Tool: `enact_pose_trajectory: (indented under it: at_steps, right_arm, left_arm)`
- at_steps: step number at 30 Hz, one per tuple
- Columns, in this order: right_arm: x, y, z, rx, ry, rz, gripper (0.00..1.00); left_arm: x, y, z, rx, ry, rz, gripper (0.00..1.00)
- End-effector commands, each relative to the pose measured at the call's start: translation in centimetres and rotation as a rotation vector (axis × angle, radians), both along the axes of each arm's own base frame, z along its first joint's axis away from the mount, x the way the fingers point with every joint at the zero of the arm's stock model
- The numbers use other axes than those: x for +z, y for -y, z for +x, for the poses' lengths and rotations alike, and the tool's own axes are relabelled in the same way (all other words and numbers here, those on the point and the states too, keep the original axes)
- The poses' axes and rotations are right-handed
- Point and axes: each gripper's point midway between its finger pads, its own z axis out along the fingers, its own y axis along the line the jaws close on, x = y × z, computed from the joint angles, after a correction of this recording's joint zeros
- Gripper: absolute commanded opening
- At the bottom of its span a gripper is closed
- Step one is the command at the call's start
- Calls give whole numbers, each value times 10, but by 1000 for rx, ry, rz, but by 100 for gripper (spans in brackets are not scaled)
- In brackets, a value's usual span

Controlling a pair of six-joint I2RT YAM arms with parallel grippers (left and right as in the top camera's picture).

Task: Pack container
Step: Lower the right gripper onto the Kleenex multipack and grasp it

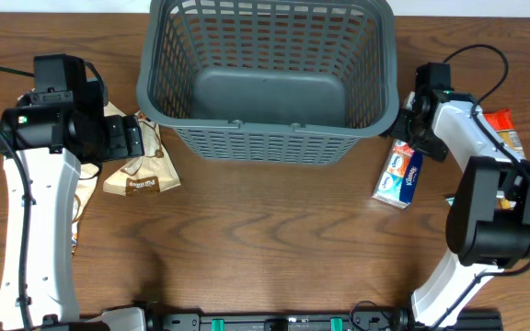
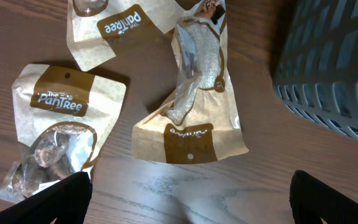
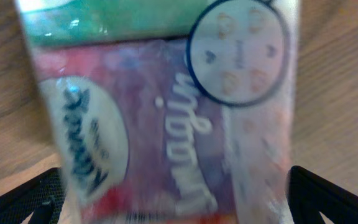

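Left pouch (image 2: 55, 134): brown label reads "The PanTree". Upper pouch (image 2: 114, 28): "PanTree" again, slightly tilted. Middle pouch (image 2: 191, 124): brown label script too small to read. Tissue pack (image 3: 166, 124): oval logo looks like "Kleenex" but is blurred; sideways purple script is illegible.

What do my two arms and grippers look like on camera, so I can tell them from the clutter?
Both arms have white links with bulky black joint housings. The left arm carries a small green light near its wrist. A black cable loops behind the right arm. The left gripper and right gripper have plain matte black fingers.
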Motion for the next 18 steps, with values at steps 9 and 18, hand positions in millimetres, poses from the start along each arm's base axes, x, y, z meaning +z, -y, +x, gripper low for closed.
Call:
enact_pose_trajectory:
  at_steps: [9, 18]
  right_arm:
    - [-28, -3, -1, -11, -41, 8, 73]
    - [-22, -9, 0, -4, -32, 40, 1]
  left_arm:
    - [-4, 0, -1, -7, -14, -9, 93]
    - [-4, 0, -1, -7, -14, -8, 93]
